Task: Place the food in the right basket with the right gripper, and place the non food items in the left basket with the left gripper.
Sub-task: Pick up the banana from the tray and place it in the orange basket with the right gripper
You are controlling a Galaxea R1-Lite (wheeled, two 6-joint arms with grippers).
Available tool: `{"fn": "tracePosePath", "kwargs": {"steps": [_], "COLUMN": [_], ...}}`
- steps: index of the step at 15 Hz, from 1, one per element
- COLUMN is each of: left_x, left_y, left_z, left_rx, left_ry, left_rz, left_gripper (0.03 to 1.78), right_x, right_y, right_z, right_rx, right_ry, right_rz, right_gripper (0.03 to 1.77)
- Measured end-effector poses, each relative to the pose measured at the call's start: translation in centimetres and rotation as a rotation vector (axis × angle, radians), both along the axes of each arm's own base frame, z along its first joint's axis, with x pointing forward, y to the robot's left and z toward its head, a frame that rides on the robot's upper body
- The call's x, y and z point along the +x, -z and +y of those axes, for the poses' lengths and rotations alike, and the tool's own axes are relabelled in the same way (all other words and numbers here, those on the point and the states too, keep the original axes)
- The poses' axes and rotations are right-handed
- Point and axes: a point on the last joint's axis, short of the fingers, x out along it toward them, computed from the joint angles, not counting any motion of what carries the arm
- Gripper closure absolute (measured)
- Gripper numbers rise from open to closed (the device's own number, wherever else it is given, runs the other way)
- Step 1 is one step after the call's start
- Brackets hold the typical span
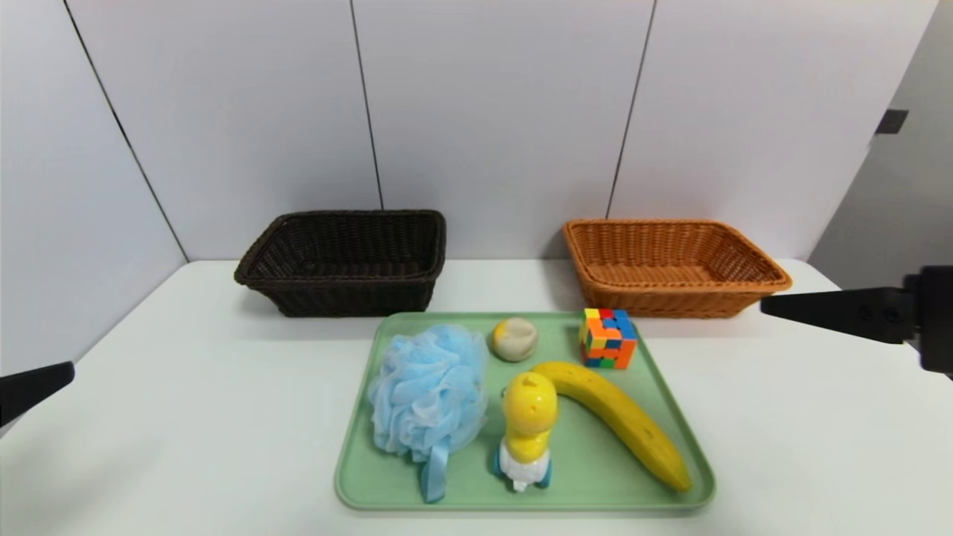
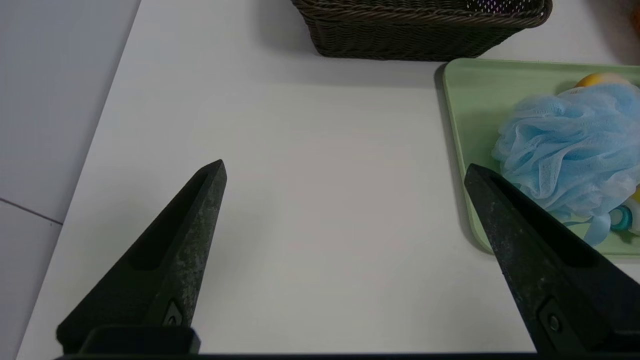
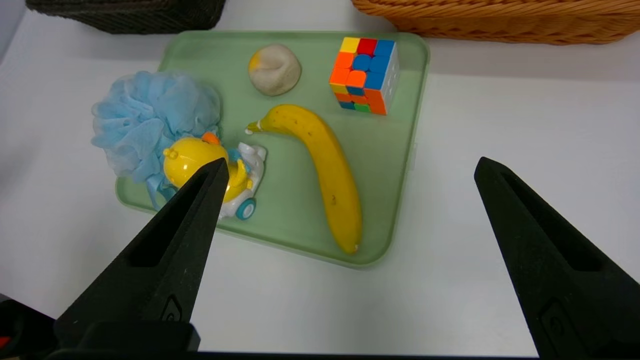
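On a green tray (image 1: pixel 588 465) at the table's middle lie a banana (image 1: pixel 618 420), a round beige bun (image 1: pixel 514 339), a blue bath pouf (image 1: pixel 428 394), a yellow duck toy (image 1: pixel 527 428) and a colour cube (image 1: pixel 608 339). Behind it stand the dark left basket (image 1: pixel 342 260) and the orange right basket (image 1: pixel 674 264). My left gripper (image 2: pixel 345 167) hovers open over bare table left of the tray, holding nothing. My right gripper (image 3: pixel 350 165) hangs open and holds nothing, off the tray's near right side, with the banana (image 3: pixel 325 165) in front of it.
The white table (image 1: pixel 186 417) ends at a wall on the left and behind the baskets. In the head view a left finger (image 1: pixel 37 385) shows at the far left edge and a right finger (image 1: pixel 826 311) at the far right, beside the orange basket.
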Motion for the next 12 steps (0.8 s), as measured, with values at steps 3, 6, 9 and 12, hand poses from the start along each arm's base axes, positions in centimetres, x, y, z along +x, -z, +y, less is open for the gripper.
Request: {"fn": "tracePosePath", "kwargs": {"steps": [3, 6, 9, 12], "left_x": [1.2, 2.1, 3.2, 4.4], "left_y": [0.0, 0.1, 0.4, 0.7], "left_z": [-0.2, -0.3, -0.3, -0.3], "left_rx": [-0.022, -0.037, -0.04, -0.049], "left_ry": [0.059, 0.094, 0.093, 0.092], "left_rz": [0.011, 0.057, 0.142, 0.201], "left_gripper": [0.12, 0.12, 0.12, 0.12], "right_x": [2.7, 4.5, 6.0, 7.9], "right_y": [-1.2, -1.5, -0.8, 0.8], "right_z": [2.8, 4.8, 6.3, 7.8], "right_rx": [-0.061, -0.2, -0.326, -0.396], "right_ry": [-0.029, -0.1, -0.191, -0.251], "right_rz": [0.109, 0.251, 0.398, 0.457], "right_gripper": [0.1, 0.1, 0.1, 0.1]}}
